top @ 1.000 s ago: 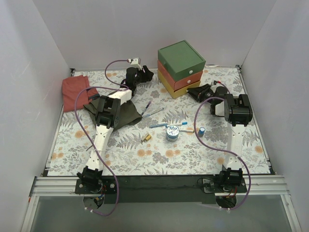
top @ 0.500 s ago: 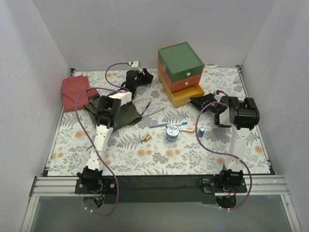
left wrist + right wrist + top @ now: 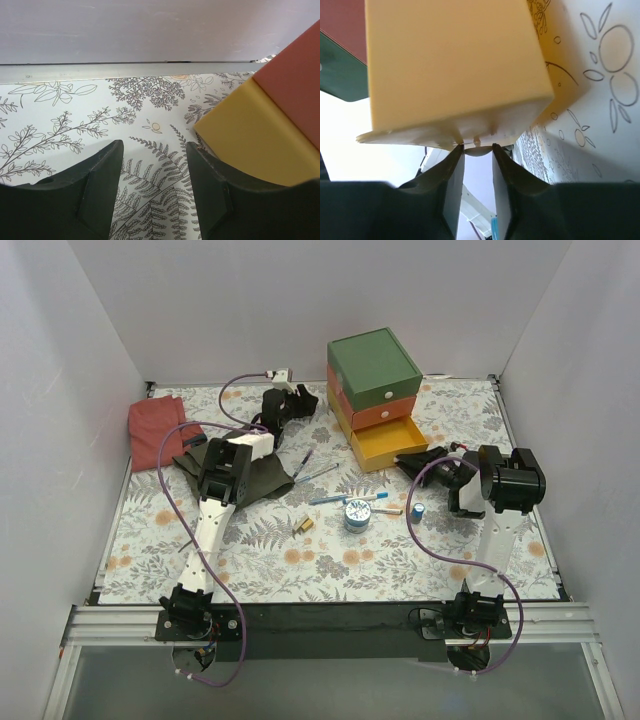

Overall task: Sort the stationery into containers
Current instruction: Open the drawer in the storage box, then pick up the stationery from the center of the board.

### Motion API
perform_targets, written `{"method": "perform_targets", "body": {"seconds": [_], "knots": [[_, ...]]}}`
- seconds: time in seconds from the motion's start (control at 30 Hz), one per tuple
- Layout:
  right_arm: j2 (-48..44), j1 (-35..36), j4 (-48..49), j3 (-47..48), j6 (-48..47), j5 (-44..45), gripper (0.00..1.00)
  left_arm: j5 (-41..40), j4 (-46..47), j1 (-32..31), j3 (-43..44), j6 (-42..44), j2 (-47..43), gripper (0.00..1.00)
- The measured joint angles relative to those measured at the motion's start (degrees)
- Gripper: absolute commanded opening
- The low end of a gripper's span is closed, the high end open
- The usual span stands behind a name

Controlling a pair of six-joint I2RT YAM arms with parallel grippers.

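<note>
Overall: floral-print worktop walled in white, two arms reaching away from the near edge.
Chest: small box-shaped chest with a green top, at the far middle-right of the worktop.
Drawers: green drawer and red-orange drawer sit flush in the chest; yellow drawer at the bottom stands drawn out toward the right arm.
Right end effector: opening at the white knob of the yellow drawer's front, one finger on each side, low over the worktop.
Left end effector: fingers spread with nothing between them, just left of the chest near the back wall; its wrist view shows the yellow and red-orange side of the chest close on the right.
Stationery: all loose on the worktop in front of the chest, none in a drawer.
Tin: round blue-white tin at the centre of the group.
Pens: white pen with blue cap just behind the tin; purple pen and silver pen farther left, beside the cloth edge.
Small bits: small blue cylinder right of the tin; tiny brass piece left of it.
Cloths: dark green cloth under the left arm; red cloth at the far left.
</note>
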Motion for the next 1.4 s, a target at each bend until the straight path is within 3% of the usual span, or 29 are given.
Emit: {"method": "perform_targets", "body": {"seconds": [0.03, 0.1, 0.13, 0.17, 0.2, 0.5, 0.8, 0.87, 0.93, 1.07, 1.3, 1.4], "knots": [[0.0, 0.0, 0.0, 0.0, -0.2, -0.3, 0.53, -0.1, 0.3, 0.0, -0.3, 0.1, -0.2, 0.54], [0.0, -0.2, -0.1, 0.0, -0.7, -1.2, 0.60, -0.4, 0.8, -0.1, -1.5, 0.5, -0.8, 0.54], [0.0, -0.3, 0.3, 0.1, -1.5, -1.9, 0.69, -0.5, 0.9, -0.1, -2.0, 0.7, -1.1, 0.54], [-0.1, -0.4, 0.7, 0.2, -1.9, -2.4, 0.92, -0.6, 1.0, -0.1, -2.4, 0.9, -1.3, 0.54], [-0.1, -0.5, 1.4, 0.3, -2.6, -3.1, 0.98, -0.7, 1.0, -0.1, -2.8, 1.0, -1.5, 0.54], [-5.9, -2.4, 0.5, 0.1, -4.5, -8.2, 0.98, -0.6, -1.8, 0.2, -6.5, 1.9, -5.4, 0.55], [-25.1, -5.0, -5.2, -3.2, -16.9, -15.6, 0.99, 0.9, -5.6, 2.1, -15.7, 3.7, -16.1, 0.53], [-29.4, -5.0, -13.4, -1.1, -26.1, -16.0, 0.98, 0.8, -5.6, 2.5, -18.1, 4.7, -19.2, 0.51], [-32.6, -4.4, -28.2, 4.7, -40.3, -14.0, 0.98, 0.5, -5.6, 2.8, -20.2, 6.1, -22.2, 0.52], [-37.1, -2.4, -50.3, 15.6, -67.2, -3.4, 0.98, -1.0, -6.8, 2.8, -23.6, 9.4, -27.4, 0.54], [-38.8, -0.7, -79.8, 29.8, -96.2, 8.5, 0.96, -2.1, -13.1, 2.5, -32.3, 15.7, -39.1, 0.59], [-41.5, -0.1, -89.4, 28.7, -108.3, 12.8, 0.93, -1.8, -15.7, 2.5, -37.2, 17.2, -45.9, 0.61]]}}
